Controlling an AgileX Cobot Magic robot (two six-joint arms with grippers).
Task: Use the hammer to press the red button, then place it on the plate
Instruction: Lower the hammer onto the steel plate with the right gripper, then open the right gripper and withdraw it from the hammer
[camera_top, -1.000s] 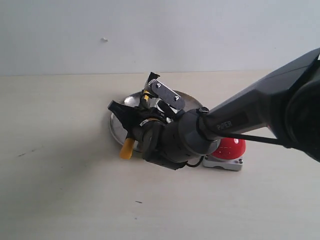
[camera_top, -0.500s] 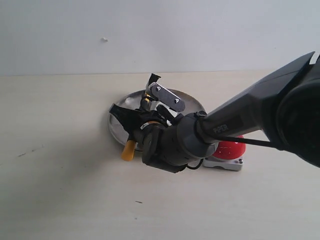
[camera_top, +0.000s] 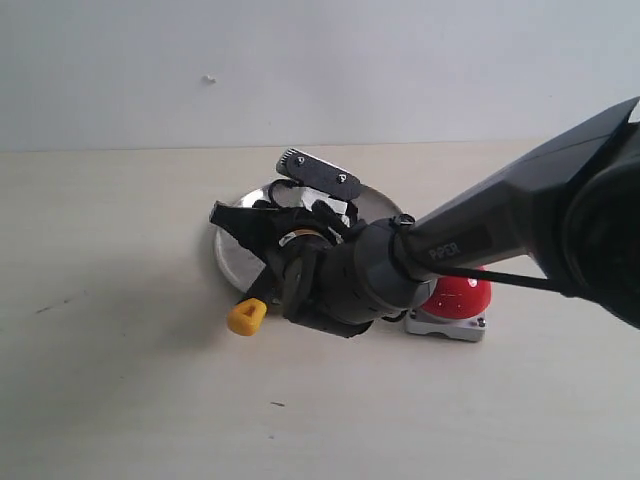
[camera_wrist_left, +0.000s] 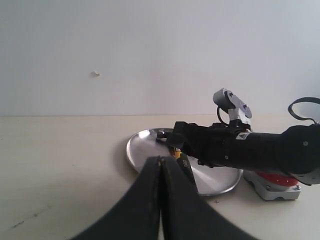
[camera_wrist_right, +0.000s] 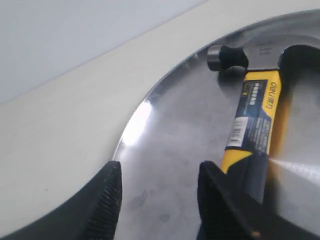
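The hammer (camera_wrist_right: 252, 117) lies in the silver plate (camera_wrist_right: 170, 170), dark head toward the far rim. Its yellow butt end (camera_top: 246, 317) sticks out over the plate's near rim (camera_top: 228, 262). My right gripper (camera_wrist_right: 160, 172) hangs open just over the plate, with one finger beside the handle and nothing between the fingers. From outside, the right gripper (camera_top: 262, 238) covers much of the plate. The red button (camera_top: 462, 294) on its grey base sits right of the plate, partly behind the right arm. My left gripper (camera_wrist_left: 161, 162) is shut and empty, well short of the plate (camera_wrist_left: 150, 149).
A pale tabletop (camera_top: 120, 380) runs all around, with a plain white wall behind it. The thick right arm (camera_top: 500, 240) reaches in from the right across the button. The left arm does not show in the exterior view.
The right gripper has opened and let go of the hammer. The handle has dropped onto the plate, and its yellow butt now rests lower, past the near rim.
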